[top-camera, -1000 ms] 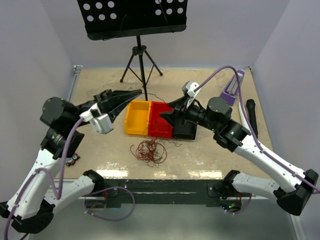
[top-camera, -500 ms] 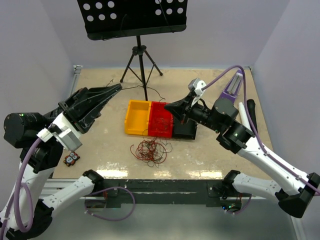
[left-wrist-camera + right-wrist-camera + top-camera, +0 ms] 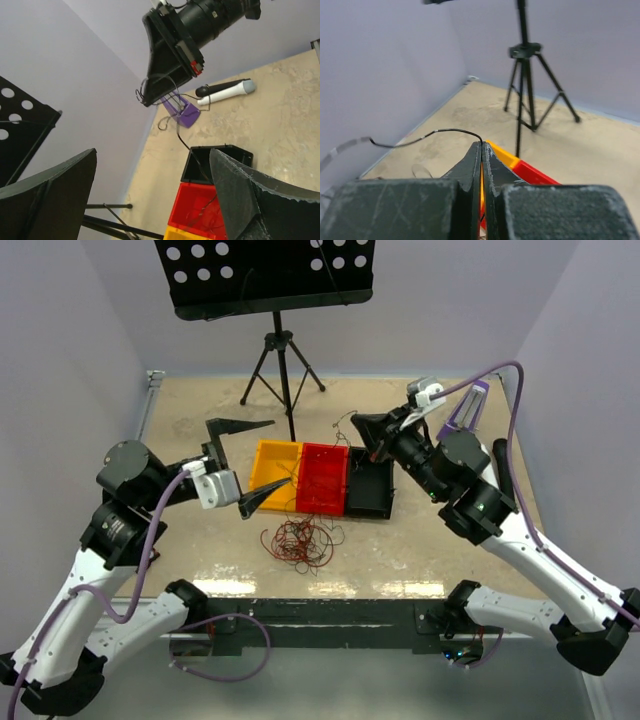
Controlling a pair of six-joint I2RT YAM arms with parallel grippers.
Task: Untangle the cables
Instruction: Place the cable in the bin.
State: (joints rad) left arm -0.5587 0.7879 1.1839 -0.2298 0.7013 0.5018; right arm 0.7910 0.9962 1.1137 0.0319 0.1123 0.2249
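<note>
Surveying from the overhead view, I note the table fills the frame, with a music stand at top centre. Three small bins sit side by side at mid-frame: yellow bin, red bin, black bin.

The cables lie as a loopy red-and-black clump on the table just below the yellow and red bins. Neither arm is touching the clump.

The left gripper is spread wide and holds nothing. One finger lies over the lower left corner of the yellow bin, the other points right above that bin's top edge.

The right gripper sits raised above the upper edge of the black bin, pressed together and pinching a single black wire at its very tip. In the left wrist view that wire drops in loose curls toward the black and red bins. I cannot tell whether it runs on to the clump.

Risks, in my judgement:
- The pinch is at the extreme tip on a very thin wire, so a sharp pull could let it slip out.
- The trailing length could catch on a bin rim, and tension would then drag or tip the bin.
- If the wire does join the clump, lifting further may tighten the knot rather than free it.
</note>
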